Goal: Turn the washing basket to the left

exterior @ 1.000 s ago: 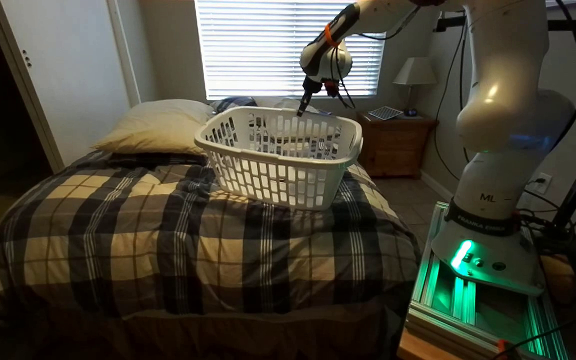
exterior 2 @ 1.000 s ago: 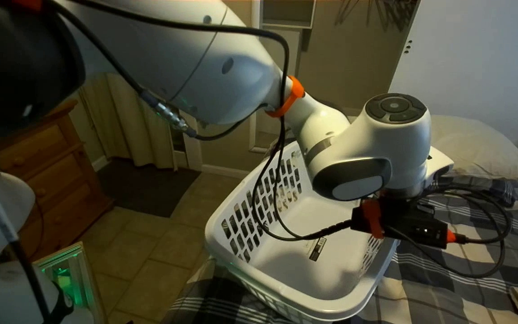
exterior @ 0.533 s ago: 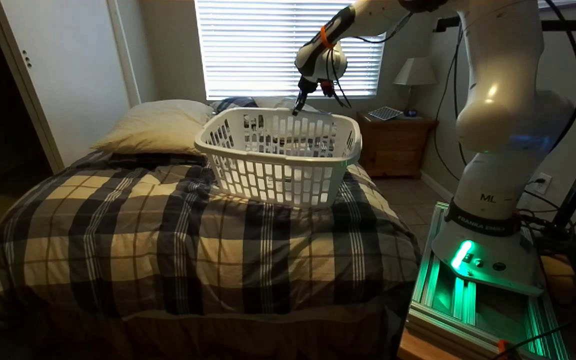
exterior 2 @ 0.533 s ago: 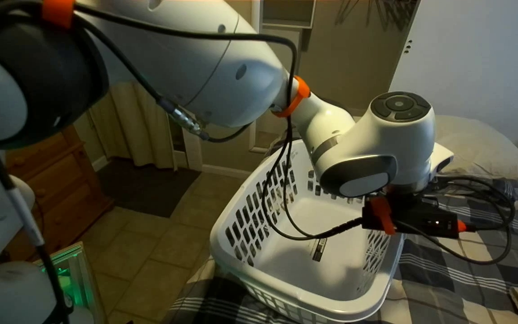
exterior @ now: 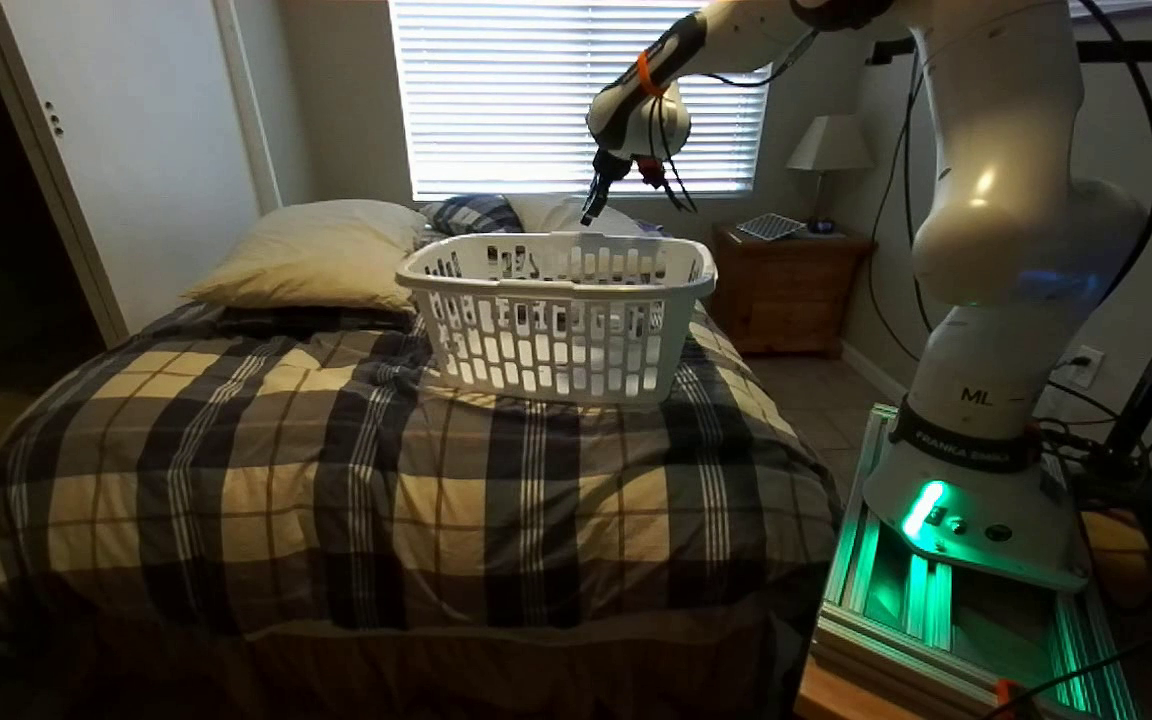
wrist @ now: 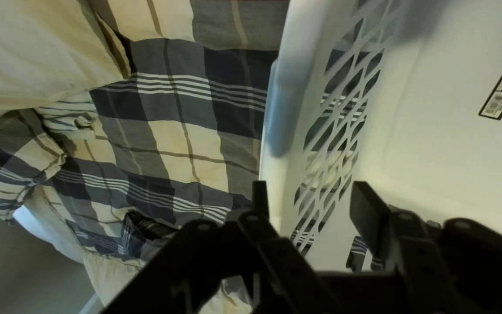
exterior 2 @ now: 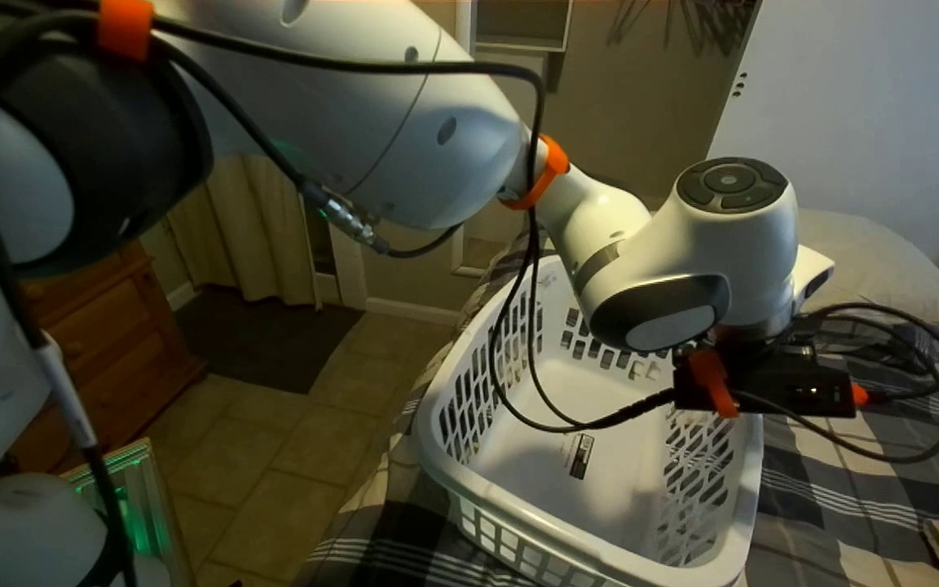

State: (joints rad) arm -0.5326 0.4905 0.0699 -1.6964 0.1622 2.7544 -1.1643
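On a plaid-covered bed [exterior: 356,540], near a cream pillow [exterior: 316,255], the white washing basket [exterior 2: 624,473] is seen resting flat, the side tipped up toward the gripper [exterior: 589,218] half a second ago now let down. Nothing is held by the fingers [wrist: 368,213], which are parted widely and poised just above the rim [wrist: 290,104]. With contact apparently broken, the push or lift is judged to be over for the moment; whether the turn to the left has been completed cannot be told, and another grip may be needed if more rotation is wanted.
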